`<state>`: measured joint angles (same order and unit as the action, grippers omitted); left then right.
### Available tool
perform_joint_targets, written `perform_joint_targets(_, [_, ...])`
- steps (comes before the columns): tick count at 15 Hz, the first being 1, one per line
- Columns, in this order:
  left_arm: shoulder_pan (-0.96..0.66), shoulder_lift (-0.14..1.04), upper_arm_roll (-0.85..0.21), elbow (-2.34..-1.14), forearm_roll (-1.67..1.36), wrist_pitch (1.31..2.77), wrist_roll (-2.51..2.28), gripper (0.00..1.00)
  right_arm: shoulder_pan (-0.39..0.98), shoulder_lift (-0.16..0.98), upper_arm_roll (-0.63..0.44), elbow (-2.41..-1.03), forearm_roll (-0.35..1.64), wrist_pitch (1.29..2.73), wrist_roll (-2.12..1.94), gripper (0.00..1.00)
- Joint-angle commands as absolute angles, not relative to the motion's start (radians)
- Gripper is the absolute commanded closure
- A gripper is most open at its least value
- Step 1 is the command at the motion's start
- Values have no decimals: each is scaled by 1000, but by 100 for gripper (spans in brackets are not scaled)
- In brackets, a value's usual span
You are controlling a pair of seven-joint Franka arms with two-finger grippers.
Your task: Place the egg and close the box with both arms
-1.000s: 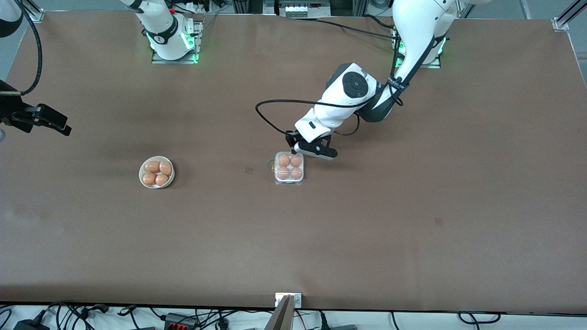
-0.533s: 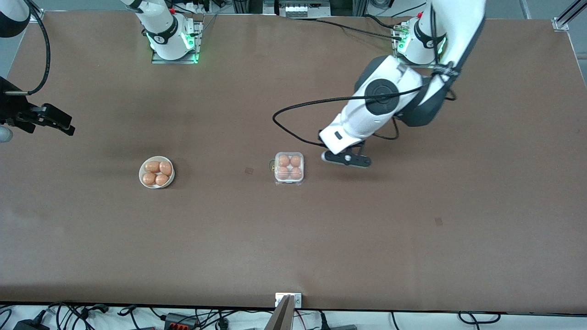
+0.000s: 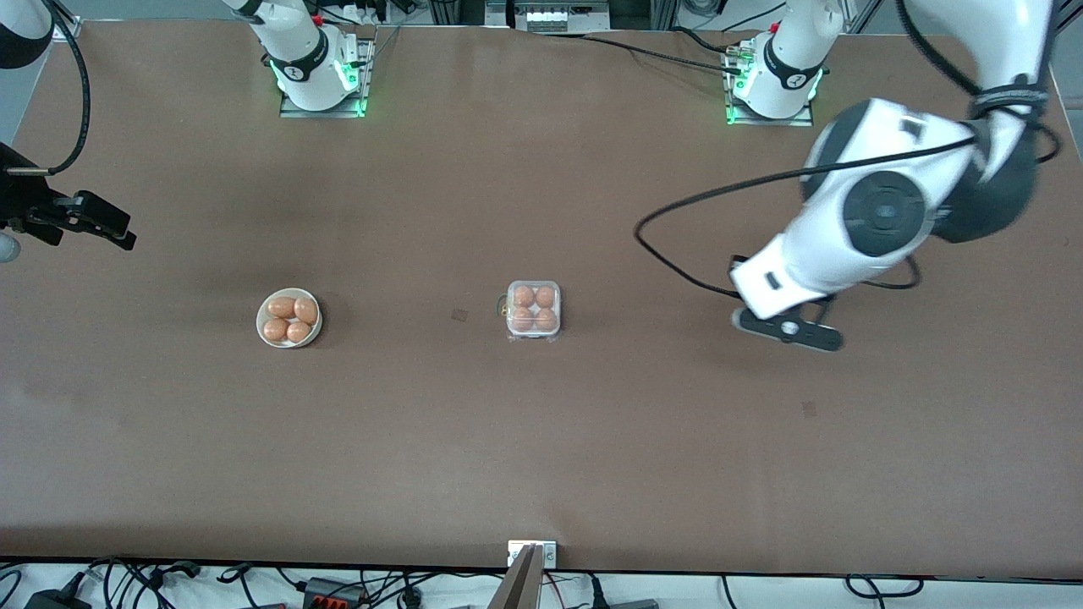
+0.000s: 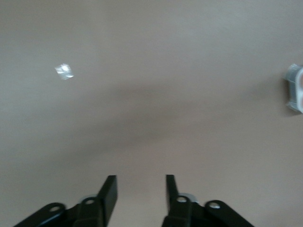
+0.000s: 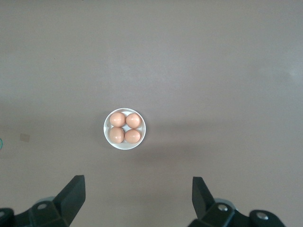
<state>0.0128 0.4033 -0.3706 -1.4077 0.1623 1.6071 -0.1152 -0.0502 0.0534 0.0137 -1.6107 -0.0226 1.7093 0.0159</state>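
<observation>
A: So, where did the box (image 3: 533,310) sit?

B: Near the middle of the bench (image 3: 541,440), its clear lid down over four orange-brown eggs, one in each hollow. I could not tell which of them was the egg of the task.

A: And your left claw (image 4: 137,191)?

B: It hung over bare bench toward the left arm's end, well apart from the box and holding nothing. Its two fingers (image 4: 110,191) stood apart with a plain gap between them. In my left wrist view only a corner of the box showed at the rim of the picture.

A: The right claw (image 5: 137,194)?

B: Up by the bench's edge at the right arm's end, fingers spread wide and empty. My right wrist view looked down on the round white bowl (image 5: 124,129) with four more eggs in it.

A: Where was that bowl?

B: On the bench between the box and the right arm's end, well apart from the box.
</observation>
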Motion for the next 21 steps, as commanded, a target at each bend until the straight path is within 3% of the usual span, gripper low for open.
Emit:
perform_joint_targets(1, [78, 351, -391, -1391, 186, 1553, -58, 0, -66, 40, 29, -1612, -31, 1703, 2, 0])
perform_joint_targets(6, [166, 236, -379, -1388, 140, 1471, 5, 0, -64, 40, 31, -1611, -31, 1677, 3, 0])
perform_joint_targets(10, [54, 120, -183, -1440, 95, 1463, -26, 0, -64, 43, 31, -1611, -31, 1677, -2, 0])
perform_joint_targets(13, [-34, 19, -9, -1595, -29, 1541, -71, 0, -63, 41, 35, -1611, -28, 1677, -2, 0])
perform_joint_targets(17, [-34, -34, -9, -1722, -23, 1722, -66, 0, -63, 37, 37, -1611, -25, 1651, -3, 0])
perform_joint_targets(21, [-54, -60, -14, -1730, -12, 1659, -75, 0, -60, 26, 38, -1612, -23, 1635, 3, 0])
